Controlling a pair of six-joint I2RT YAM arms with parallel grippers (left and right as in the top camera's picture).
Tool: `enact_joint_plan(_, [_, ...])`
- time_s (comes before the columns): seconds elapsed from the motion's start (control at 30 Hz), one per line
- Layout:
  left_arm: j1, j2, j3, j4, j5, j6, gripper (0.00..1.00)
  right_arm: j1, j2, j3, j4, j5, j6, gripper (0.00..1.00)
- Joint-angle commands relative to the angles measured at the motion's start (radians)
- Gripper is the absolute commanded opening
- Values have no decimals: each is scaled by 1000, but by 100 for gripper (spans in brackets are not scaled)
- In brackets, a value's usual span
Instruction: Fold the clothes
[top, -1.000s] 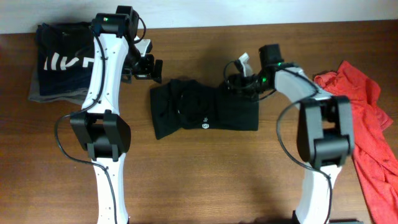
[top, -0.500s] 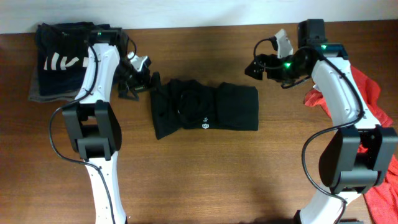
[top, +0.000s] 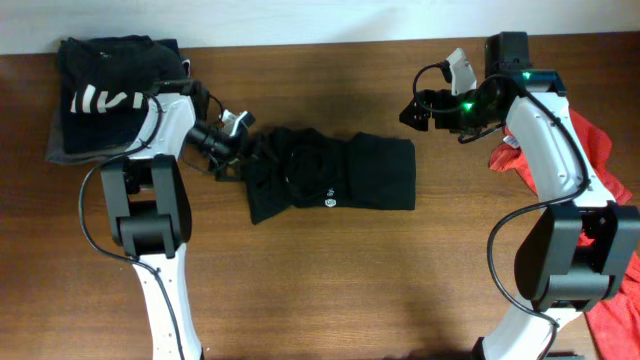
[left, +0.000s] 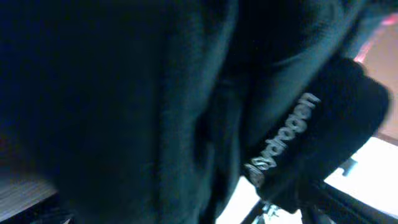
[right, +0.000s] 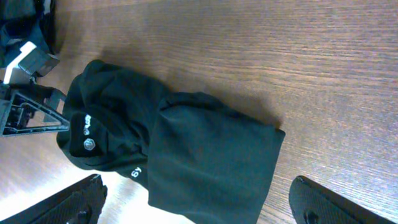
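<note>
"lying across the middle of the table, the black garment is a folded band, logo up. why is the left gripper nosing at its left end?"
"likely to take that bunched end for the next fold. its fingers are spread full wide and the left wrist view is all dark cloth, so it seems to grip nothing yet."
"and the right gripper?"
"up beyond the garment's right end, fingers wide apart, empty – clear of the work. the orange-red shirt waits at the right edge."
"what differs from a second ago?"
"the right gripper was down at the garment's top right corner and has lifted away; the left has come from above the cloth to its edge – the garment lies the same."
</note>
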Motion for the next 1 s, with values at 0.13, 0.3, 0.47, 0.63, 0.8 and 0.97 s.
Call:
enact_joint_plan(0.13, [1, -15, -71, 39, 174, 150, 99, -3, -10, 8, -1, 5, -27, 99])
enact_joint_plan(0.3, [-1, -15, -71, 36, 174, 158, 99, -3, -10, 8, -2, 5, -35, 99])
enact_joint_plan(0.47, [-20, -15, -71, 49, 173, 157, 99, -3, -10, 8, -3, 5, -35, 98])
enact_joint_plan(0.63, [-50, -15, -70, 95, 173, 116, 99, -3, -10, 7, -15, 5, -35, 99])
enact_joint_plan(0.8, [-73, -15, -70, 111, 146, 110, 99, -3, -5, 7, -16, 6, -35, 99])
enact_joint_plan(0.97, [-102, -15, -70, 118, 68, 93, 99, -3, -3, 7, -16, 9, -35, 99])
